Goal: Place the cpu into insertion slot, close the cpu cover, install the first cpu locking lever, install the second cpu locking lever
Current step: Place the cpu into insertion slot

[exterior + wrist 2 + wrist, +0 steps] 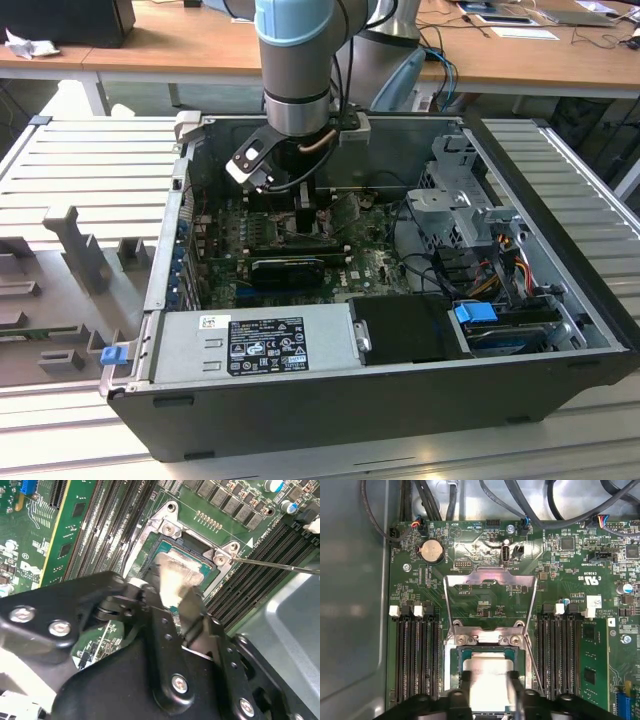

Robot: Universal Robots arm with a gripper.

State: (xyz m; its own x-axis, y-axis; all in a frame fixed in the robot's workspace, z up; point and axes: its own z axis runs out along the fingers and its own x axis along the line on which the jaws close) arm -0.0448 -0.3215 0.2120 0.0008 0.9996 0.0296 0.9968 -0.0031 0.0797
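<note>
while cpu cover [490,576] stands open | hand [491,681] is open around cpu [490,666] | at socket [456,656]

Your arm [295,60] stands nearly upright directly above the cpu [487,672], grey wrist link pointing straight down at it with the pale-blue joint cap on top. Your gripper [490,682] is down at the cpu, and in both wrist views its two black fingers [466,685] stand at opposite edges of the chip, still open with it between them. The gripper's black linkage arms splay outward above the cpu.
</note>
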